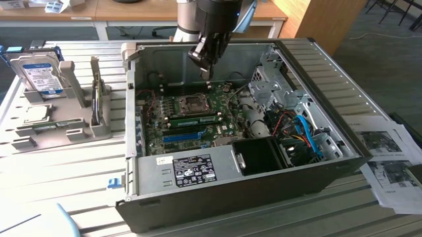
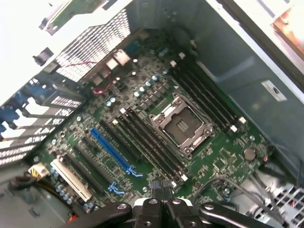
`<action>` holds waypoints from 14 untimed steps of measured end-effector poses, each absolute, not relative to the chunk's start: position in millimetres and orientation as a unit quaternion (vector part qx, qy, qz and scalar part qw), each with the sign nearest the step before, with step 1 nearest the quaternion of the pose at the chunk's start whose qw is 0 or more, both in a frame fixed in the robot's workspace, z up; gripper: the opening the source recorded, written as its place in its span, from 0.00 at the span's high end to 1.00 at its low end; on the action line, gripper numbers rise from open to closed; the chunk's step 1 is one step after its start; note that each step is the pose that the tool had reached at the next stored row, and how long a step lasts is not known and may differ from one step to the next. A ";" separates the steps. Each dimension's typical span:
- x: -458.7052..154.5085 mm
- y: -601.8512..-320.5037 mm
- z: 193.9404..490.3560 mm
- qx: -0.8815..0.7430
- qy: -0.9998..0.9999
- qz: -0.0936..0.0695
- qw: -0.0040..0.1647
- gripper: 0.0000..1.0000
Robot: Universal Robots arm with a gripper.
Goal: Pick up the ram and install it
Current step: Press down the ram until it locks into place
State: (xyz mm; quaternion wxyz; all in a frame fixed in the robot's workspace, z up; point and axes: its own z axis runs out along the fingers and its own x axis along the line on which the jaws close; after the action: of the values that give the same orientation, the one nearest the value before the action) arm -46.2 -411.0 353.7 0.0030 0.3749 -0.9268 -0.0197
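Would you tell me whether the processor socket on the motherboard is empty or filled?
Empty: the processor socket shows dark bare contacts inside its metal frame.

computer case [image 1: 218,197]: 1 | motherboard [image 2: 213,164]: 1 | processor socket [image 2: 181,124]: 1 | long blue slot [image 2: 111,149]: 1 | ram stick seated on the board [image 1: 195,119]: 1 | hard drive in grey stand [image 1: 41,74]: 1 | square silver processor chip [image 1: 36,113]: 1 | printed paper sheets [image 1: 389,163]: 2 | gripper [image 1: 207,74]: 1
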 end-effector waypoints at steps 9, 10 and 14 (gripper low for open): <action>-46.3 -411.0 353.6 0.304 -0.953 -0.018 0.000 0.91; -46.3 -411.0 353.6 0.296 -0.955 -0.018 0.000 0.91; -46.3 -411.0 353.6 0.265 -0.964 -0.017 -0.001 0.91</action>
State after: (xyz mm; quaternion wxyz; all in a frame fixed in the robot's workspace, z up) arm -46.3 -411.0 353.6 -0.0014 0.2653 -0.9640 -0.0169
